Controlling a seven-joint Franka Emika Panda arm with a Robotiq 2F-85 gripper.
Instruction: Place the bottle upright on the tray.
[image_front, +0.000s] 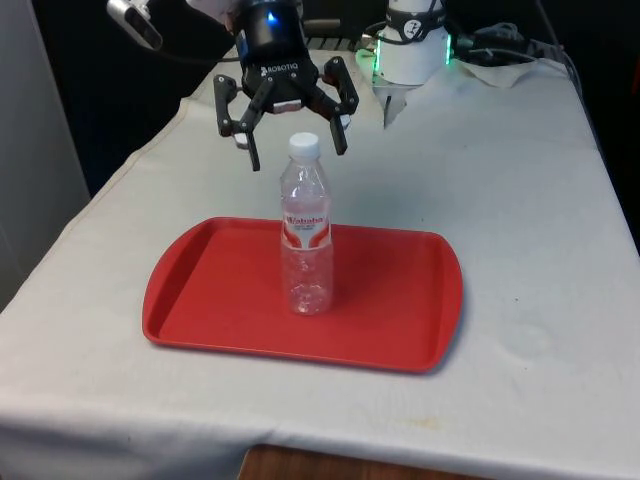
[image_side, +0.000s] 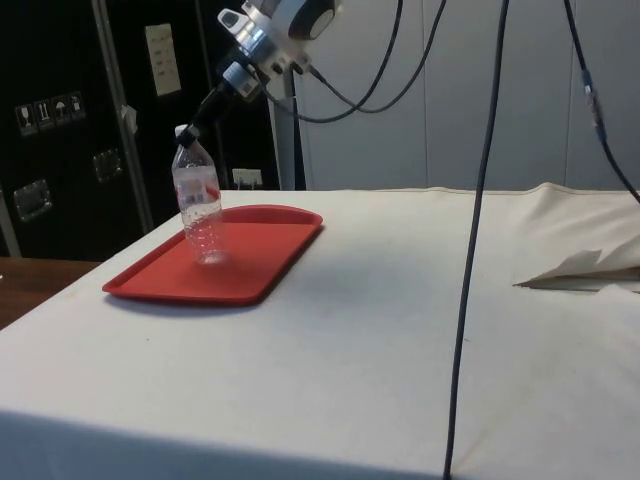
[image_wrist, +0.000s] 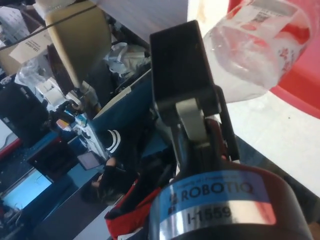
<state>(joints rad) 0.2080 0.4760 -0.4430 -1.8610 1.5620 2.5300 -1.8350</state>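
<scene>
In the front view we see a white-clothed worktop (image_front: 540, 260) carrying a red tray (image_front: 390, 320); the bottle (image_front: 306, 240) stands upright near its middle, cap up. The tool (image_front: 297, 150) hangs spread just above the cap, touching nothing.

In the side view, bare cloth lies beyond the tray's rim.

In the wrist view, the bottle (image_wrist: 250, 55) lies beside one finger (image_wrist: 177, 70).
</scene>
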